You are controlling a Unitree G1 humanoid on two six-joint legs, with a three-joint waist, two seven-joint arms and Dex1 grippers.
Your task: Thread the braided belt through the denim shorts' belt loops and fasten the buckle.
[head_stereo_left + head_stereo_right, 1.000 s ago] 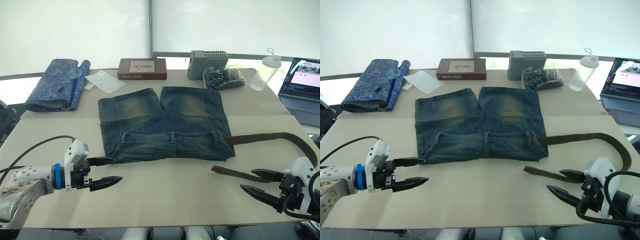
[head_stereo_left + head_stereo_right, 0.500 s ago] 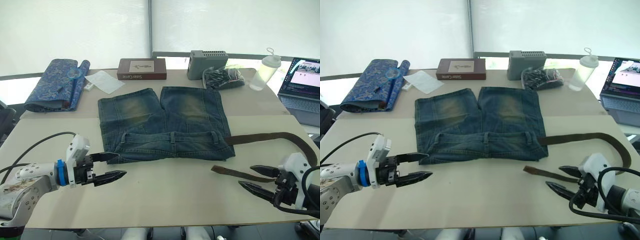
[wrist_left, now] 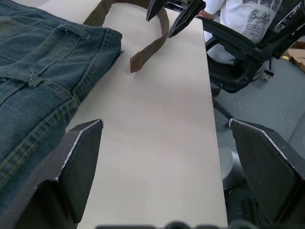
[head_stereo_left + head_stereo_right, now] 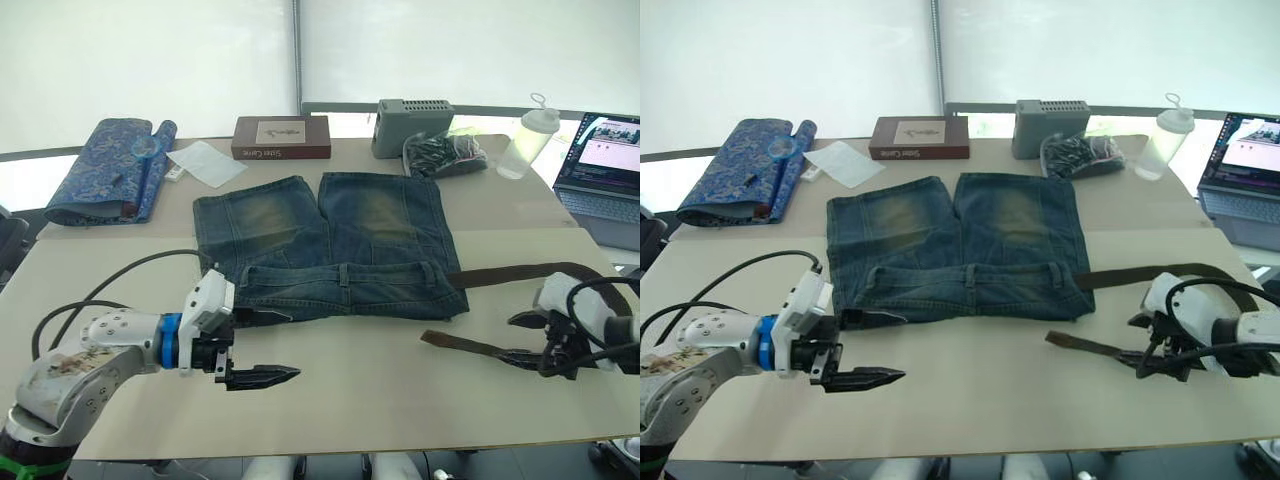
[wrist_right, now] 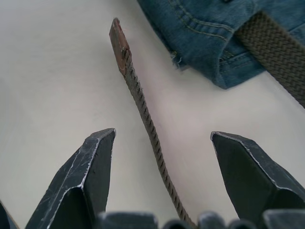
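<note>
Our left gripper (image 4: 262,346), a two-fingered black claw, hovers over the beige table (image 4: 350,390) with its fingers spread wide and nothing between them. Just beside its upper finger lies the near left corner of the faded blue denim shorts (image 4: 330,250), spread flat with the waistband towards us. Along that waistband, running away to the claw's right, stand the small denim belt loops (image 4: 344,275).

Further right, the long dark brown braided belt (image 4: 520,277) comes out from the waistband's right end, curves round and doubles back, its leather-tipped free end (image 5: 118,37) lying on the table just off the shorts' corner. We cannot make out the buckle.

Our right gripper (image 5: 159,164) sits low over this returning stretch, jaws wide apart with the strap running up between them; neither finger touches it yet, so it holds nothing.

We judge the belt light, limp and floppy along its length, though its woven surface should give good purchase. The stitched leather tip looks stiffer, so we would take hold just behind it, leaving the tip free to feed under a loop. The denim is soft and may bunch or slide, so the left claw could pin the waistband.
</note>
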